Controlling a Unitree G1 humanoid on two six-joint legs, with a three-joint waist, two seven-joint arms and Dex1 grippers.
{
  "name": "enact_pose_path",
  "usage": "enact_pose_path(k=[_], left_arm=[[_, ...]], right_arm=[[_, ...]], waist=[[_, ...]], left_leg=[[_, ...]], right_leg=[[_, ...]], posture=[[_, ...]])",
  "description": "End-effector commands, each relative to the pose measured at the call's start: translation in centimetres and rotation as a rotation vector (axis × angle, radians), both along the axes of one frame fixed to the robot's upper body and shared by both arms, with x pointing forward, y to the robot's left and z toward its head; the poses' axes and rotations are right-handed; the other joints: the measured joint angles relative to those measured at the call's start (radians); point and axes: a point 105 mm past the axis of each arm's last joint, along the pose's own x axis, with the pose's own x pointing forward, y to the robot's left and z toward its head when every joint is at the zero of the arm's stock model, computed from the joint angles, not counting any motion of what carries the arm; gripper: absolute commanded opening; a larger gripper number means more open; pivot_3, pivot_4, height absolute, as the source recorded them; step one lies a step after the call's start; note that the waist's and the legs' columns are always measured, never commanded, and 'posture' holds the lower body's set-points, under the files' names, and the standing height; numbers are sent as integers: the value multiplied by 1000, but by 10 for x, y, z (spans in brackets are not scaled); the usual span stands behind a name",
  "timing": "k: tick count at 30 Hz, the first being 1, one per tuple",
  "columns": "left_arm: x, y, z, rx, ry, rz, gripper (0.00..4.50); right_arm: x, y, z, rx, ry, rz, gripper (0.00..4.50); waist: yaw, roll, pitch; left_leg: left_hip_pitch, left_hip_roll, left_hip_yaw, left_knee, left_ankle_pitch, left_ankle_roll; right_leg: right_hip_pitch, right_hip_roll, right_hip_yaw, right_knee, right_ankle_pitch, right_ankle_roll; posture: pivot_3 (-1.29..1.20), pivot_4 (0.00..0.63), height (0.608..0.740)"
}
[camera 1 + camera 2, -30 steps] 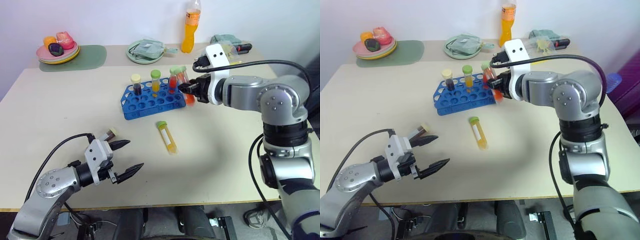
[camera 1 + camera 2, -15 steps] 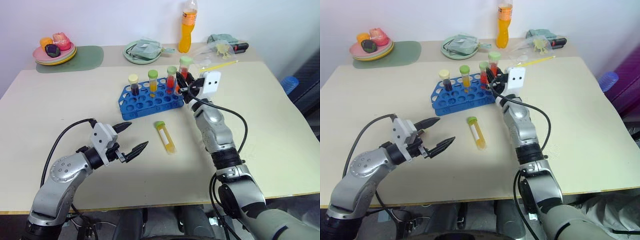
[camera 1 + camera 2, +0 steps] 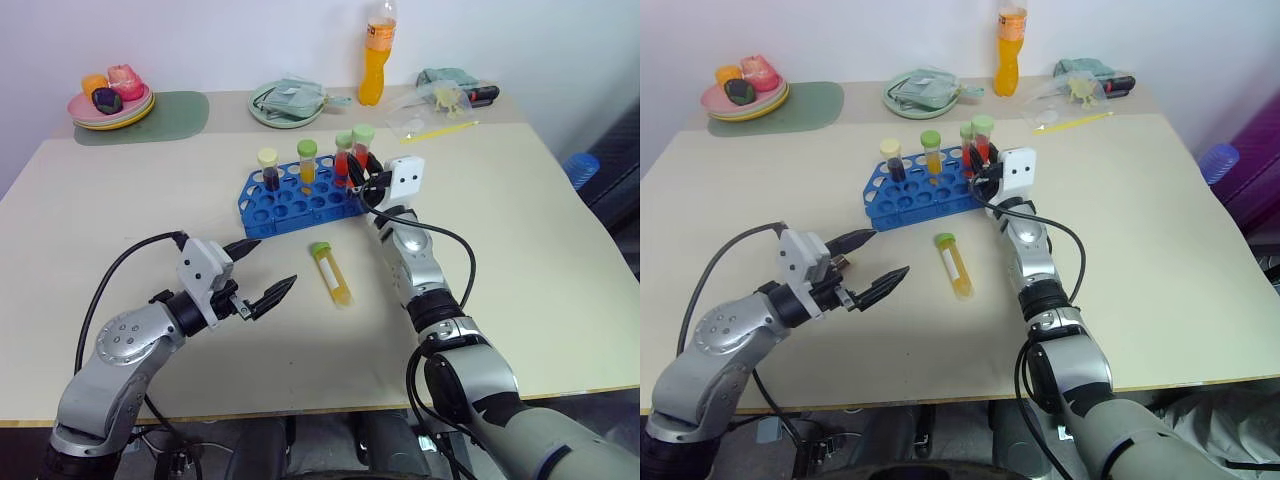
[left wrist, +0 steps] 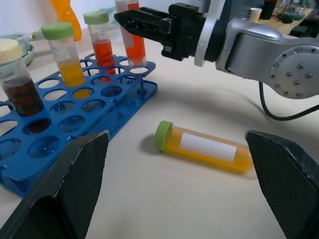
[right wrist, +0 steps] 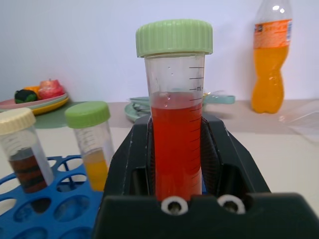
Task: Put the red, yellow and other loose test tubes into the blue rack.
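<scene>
Red tube [image 5: 175, 144], clamped upright in right jaws, has lowered over blue rack [image 3: 300, 205].

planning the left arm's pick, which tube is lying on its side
The yellow tube with the green cap, flat on the table in front of the blue rack; a dark one also lies by the left gripper.

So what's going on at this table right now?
A robot is loading test tubes into a blue rack. Its right gripper is shut on a red tube, upright at the rack's right end beside another red one. A yellow tube lies loose on the table. The left gripper hangs open, holding nothing.
</scene>
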Motion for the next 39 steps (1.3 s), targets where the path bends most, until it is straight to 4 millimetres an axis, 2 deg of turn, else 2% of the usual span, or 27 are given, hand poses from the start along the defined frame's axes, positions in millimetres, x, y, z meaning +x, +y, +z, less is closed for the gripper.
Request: enact_pose_path(k=[1, 7, 15, 39], left_arm=[[-4, -1, 12, -2, -44, -10, 4500], [-4, -2, 12, -3, -46, -12, 4500], [-4, -2, 10, -6, -44, -8, 4500], [-6, 0, 7, -7, -40, -8, 4500]], right_arm=[[0, 2, 16, 2, -64, 1, 739], [2, 10, 10, -5, -46, 15, 739], [4, 11, 7, 1, -28, 15, 739], [1, 18, -3, -12, -6, 48, 739]], waist=[[0, 0, 0], [-3, 0, 0], [-18, 0, 0], [-20, 0, 0]], left_leg=[[0, 0, 0, 0, 0, 0], [0, 0, 0, 0, 0, 0], [0, 0, -1, 0, 0, 0], [1, 0, -1, 0, 0, -1]], right_leg=[[0, 0, 0, 0, 0, 0], [0, 0, 0, 0, 0, 0], [0, 0, 0, 1, 0, 0], [0, 0, 0, 1, 0, 0]], posture=[[0, 150, 729], [0, 150, 729], [0, 150, 729], [0, 150, 729]])
